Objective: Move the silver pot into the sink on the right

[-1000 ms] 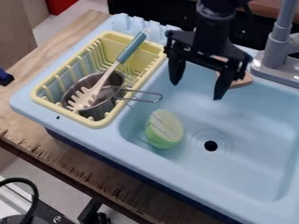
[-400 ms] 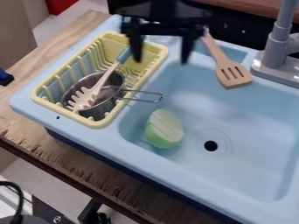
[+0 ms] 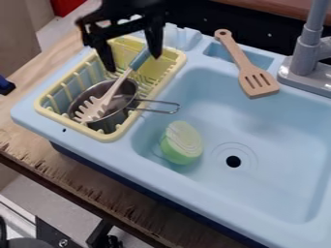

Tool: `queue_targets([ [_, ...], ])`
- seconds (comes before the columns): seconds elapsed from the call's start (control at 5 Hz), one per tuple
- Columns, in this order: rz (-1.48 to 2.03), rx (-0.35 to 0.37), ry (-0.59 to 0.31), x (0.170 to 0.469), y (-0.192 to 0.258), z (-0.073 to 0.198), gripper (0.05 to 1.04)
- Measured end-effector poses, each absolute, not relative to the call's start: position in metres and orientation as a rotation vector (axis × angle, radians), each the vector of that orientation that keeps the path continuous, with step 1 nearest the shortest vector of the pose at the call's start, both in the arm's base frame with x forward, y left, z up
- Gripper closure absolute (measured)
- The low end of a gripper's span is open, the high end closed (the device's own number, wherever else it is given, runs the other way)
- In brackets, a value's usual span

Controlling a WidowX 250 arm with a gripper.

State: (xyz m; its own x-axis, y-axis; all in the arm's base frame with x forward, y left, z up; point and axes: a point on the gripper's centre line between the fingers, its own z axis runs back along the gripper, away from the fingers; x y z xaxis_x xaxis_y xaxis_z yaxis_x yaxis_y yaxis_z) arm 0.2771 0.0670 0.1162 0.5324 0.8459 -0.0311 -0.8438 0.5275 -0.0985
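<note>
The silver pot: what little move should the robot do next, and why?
Probably ease the gripper toward the silver pot. Its fingers are apart and empty, the pot sits in the yellow rack, and the pasta fork slants up toward the gripper, so go gently.

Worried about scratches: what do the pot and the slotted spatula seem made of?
Pot: likely metal, perhaps stainless steel, smooth and semi-shiny; silvery grey walls catch highlights. Slotted spatula: looks like wood, matte, going by its even tan tone, though plastic is possible.
</note>
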Motion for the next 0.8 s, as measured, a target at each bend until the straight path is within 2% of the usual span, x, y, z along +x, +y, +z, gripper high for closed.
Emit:
queue_targets([
  [0.2, 1.087, -0.131, 0.065, 0.276, 0.071, 0.107, 0.086],
  [0.4, 1.224, -0.095, 0.115, 0.275, 0.073, 0.094, 0.086],
  [0.6, 1.269, -0.074, 0.094, 0.269, 0.073, 0.078, 0.086],
  [0.8, 1.312, -0.115, 0.071, 0.266, 0.072, 0.074, 0.086],
])
